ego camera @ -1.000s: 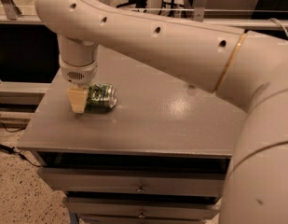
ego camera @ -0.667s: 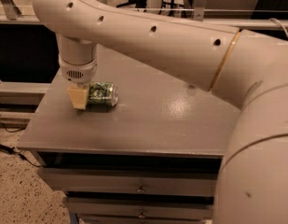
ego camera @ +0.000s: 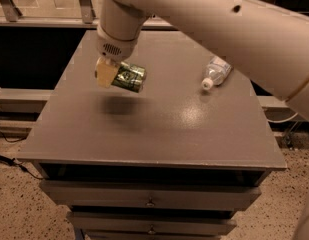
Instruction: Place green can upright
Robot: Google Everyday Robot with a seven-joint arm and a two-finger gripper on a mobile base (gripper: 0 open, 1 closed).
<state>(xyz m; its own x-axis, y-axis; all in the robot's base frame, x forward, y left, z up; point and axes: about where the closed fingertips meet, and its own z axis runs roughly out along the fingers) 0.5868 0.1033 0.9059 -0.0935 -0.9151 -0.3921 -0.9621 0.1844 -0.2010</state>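
The green can (ego camera: 129, 77) hangs in the air above the left part of the grey table (ego camera: 159, 129), lying on its side with its shadow on the table below it. My gripper (ego camera: 110, 73) is shut on the green can's left end; one pale finger (ego camera: 104, 73) shows in front of it. The big cream arm reaches in from the upper right and hides the gripper's far side.
A clear plastic bottle with a white cap (ego camera: 215, 72) lies on its side at the table's right, partly under my arm. Drawers (ego camera: 151, 202) sit below the table's front edge. A dark shelf and rail run behind the table.
The can was lying on the table in my gripper's grasp; now it is lifted off the surface, still on its side. The camera view has not shifted.
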